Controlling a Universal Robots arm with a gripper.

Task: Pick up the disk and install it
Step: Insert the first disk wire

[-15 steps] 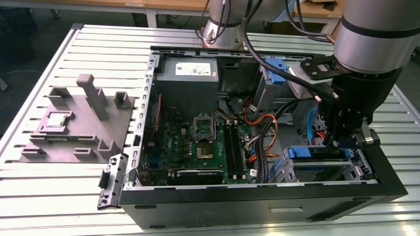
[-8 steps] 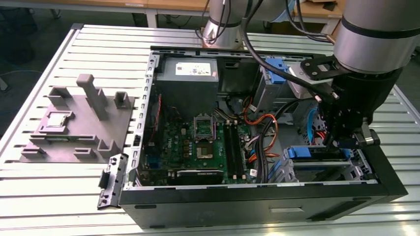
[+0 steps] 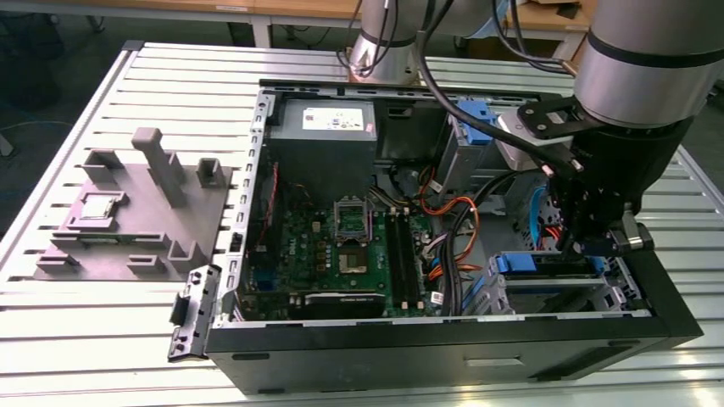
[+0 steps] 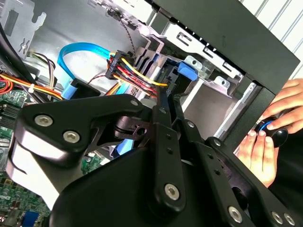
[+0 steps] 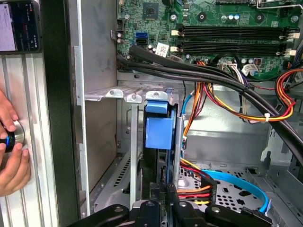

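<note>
The disk (image 3: 545, 264) stands on edge in the drive bay at the front corner of the open computer case, on the exterior view's right. Its blue carrier bracket (image 5: 158, 128) faces the first wrist view between the bay's metal rails. In the second wrist view the carrier's blue tab (image 4: 187, 72) sits just past the fingertips. My gripper (image 3: 585, 248) reaches down into the case directly over the disk. Its black fingers (image 4: 166, 124) lie close together and look shut, with the gripper (image 5: 164, 190) right at the carrier's near edge.
A second blue carrier (image 3: 476, 120) sits at the case's back, beside the grey power supply (image 3: 328, 124). Bundled cables (image 5: 222, 99) run between the motherboard (image 3: 339, 246) and the bay. A grey fixture (image 3: 136, 212) lies on the exterior view's left. A person's hand (image 4: 267, 137) rests outside the case wall.
</note>
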